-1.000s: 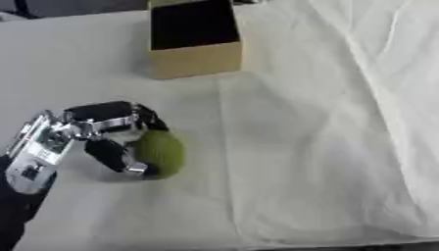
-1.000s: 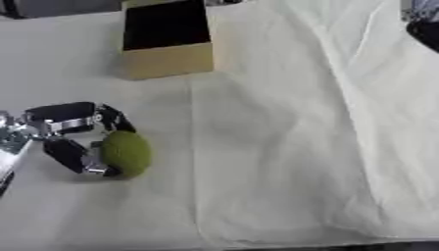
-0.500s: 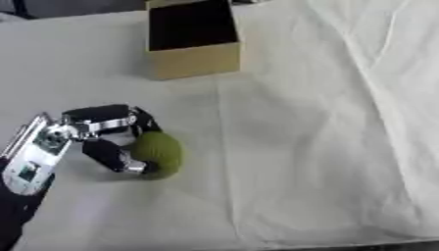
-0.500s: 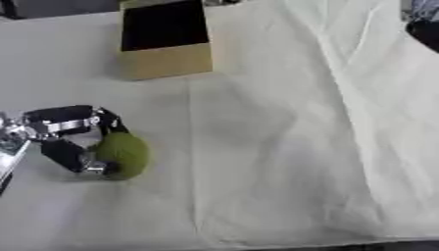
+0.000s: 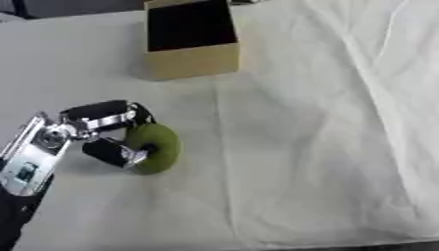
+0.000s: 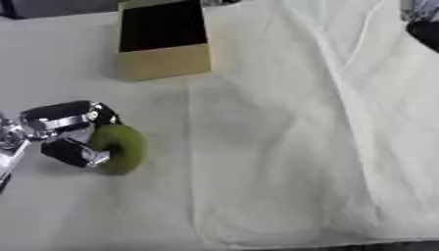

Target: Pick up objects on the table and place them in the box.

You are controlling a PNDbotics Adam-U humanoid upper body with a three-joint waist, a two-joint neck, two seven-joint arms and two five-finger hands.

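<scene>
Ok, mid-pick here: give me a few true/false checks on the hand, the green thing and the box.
1. The left hand has fingers curled round the green object. True.
2. The green object is already in the box. False: it is near the table's left side, well short of the box.
3. The box stands open, its inside dark. True.
4. The right hand is holding the box. False: the right hand is away from the box.
5. A white cloth covers the table's right part. True.
</scene>
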